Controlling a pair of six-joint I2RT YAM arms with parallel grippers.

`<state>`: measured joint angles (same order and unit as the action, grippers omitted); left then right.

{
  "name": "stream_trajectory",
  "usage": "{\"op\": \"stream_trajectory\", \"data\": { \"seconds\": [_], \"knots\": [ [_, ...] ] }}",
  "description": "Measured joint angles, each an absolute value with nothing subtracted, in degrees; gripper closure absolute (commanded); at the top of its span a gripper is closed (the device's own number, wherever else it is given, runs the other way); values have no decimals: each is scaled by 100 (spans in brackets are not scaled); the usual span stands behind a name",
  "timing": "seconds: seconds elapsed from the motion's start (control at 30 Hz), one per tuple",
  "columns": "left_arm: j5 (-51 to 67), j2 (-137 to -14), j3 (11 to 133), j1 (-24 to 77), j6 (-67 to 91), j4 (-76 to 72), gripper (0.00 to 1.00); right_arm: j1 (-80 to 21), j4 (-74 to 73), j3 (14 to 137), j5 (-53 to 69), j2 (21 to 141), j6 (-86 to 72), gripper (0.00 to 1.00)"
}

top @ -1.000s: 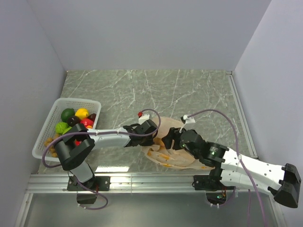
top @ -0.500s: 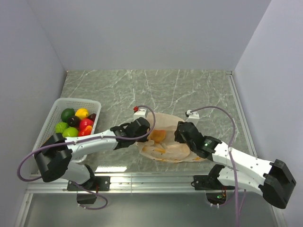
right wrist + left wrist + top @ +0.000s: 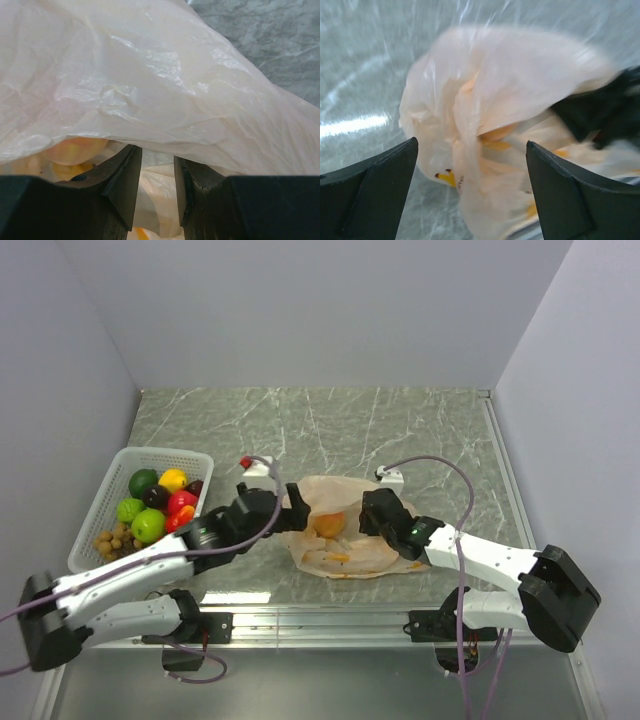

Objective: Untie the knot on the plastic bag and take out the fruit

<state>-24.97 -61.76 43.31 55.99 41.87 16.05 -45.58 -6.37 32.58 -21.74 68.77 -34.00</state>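
The plastic bag is seen lying crumpled on the marble table, near the front edge, its long axis running left to right between the two arms. An orange-peach fruit shows through the film at the middle. Orange-yellow printed marks are visible on the bag in the left wrist view, but nothing can be read as writing. The knot cannot be made out in any view.

The left gripper is held wide open just in front of the bag's left end, nothing gripped. The right gripper is nearly closed, only a narrow gap left, with a fold of bag film between the fingers.

To the left, well apart, a white lattice basket is filled with green, yellow, red and dark fruit.
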Motion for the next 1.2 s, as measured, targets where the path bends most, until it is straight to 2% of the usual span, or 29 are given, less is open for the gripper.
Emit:
{"op": "stream_trajectory", "data": {
  "seconds": [0.07, 0.2, 0.37, 0.57, 0.67, 0.8, 0.97, 1.2],
  "knots": [
    [-2646, -5586, 4407, 5655, 4198, 1688, 18, -4558, -600, 3288, -2141, 6875, -3378, 61],
    [-2735, -5258, 4934, 6060, 4228, 1708, 27, -4558, -558, 3378, -2126, 6871, -3350, 61],
    [-2464, -6335, 5660, 6613, 4342, 1319, 30, -4558, -515, 3382, -2091, 6855, -3354, 62],
    [-2504, -7915, 5732, 6705, 4584, 1400, 33, -4552, -515, 3380, -2088, 6823, -3371, 62],
    [-2703, -8298, 5732, 6648, 4694, 1483, 34, -4525, -513, 3365, -2088, 6768, -3409, 62],
    [-2908, -8571, 5730, 6405, 4799, 1396, 32, -4482, -504, 3304, -2069, 6711, -3489, 62],
    [-3048, -8906, 5688, 6038, 4768, 1076, 22, -4473, -438, 3151, -1959, 6694, -3601, 62],
    [-3013, -9756, 5693, 5819, 4609, 642, 16, -4473, -285, 3015, -1778, 6696, -3750, 62]
  ]
}}
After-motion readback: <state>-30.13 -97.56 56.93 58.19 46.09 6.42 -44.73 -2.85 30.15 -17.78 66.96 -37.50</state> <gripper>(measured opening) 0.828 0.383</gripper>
